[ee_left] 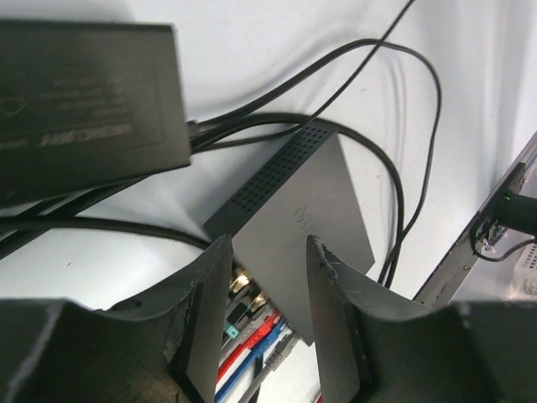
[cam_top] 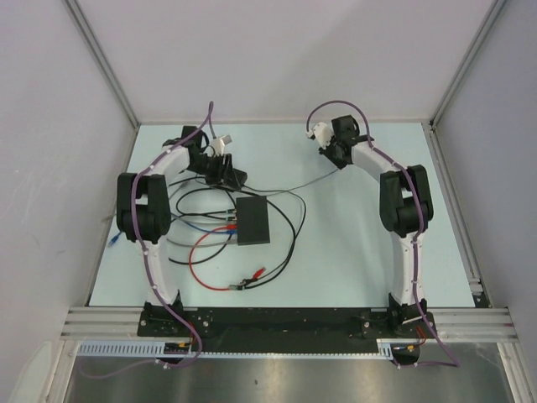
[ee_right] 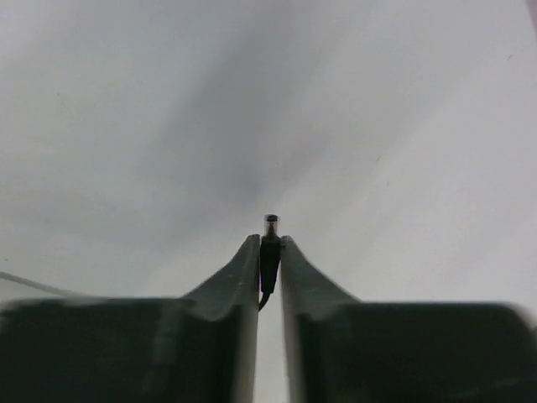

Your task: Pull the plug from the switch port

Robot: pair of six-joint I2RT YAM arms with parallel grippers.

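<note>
1. Lying flat on the pale, smooth table (cam_top: 352, 252), the switch (cam_top: 252, 220) is a matte black rectangular box with sharp corners. Seen from the left wrist, its top face (ee_left: 302, 218) is plain dark grey and one side wall is perforated with fine vent holes.
2. Its long axis runs from the near edge of the table toward the far edge, in the top view. The socket edge faces the left arm's side, where a red cable (cam_top: 197, 256) and a blue one enter it. The left wrist view shows red, blue and white connectors (ee_left: 252, 336) seated in that edge.
3. Thin black cables (cam_top: 289, 227) loop loosely around the switch on the side toward the right arm.
4. The left claw (cam_top: 233, 178) sits just beyond the switch's far left corner. Its two dark, flat-faced fingers (ee_left: 331, 327) are partly open and frame that corner. Whether they touch the box cannot be told.
5. A black adapter block (ee_left: 84, 109) with faint printed lettering lies beside the switch, close to the left wrist camera.
6. The right claw (cam_top: 325, 151) is well apart from the switch, at the far side of the table. Its fingers are clenched on the plug (ee_right: 270, 227), a small black cylindrical barrel with a shiny tip that stands upright just past the fingertips.
</note>
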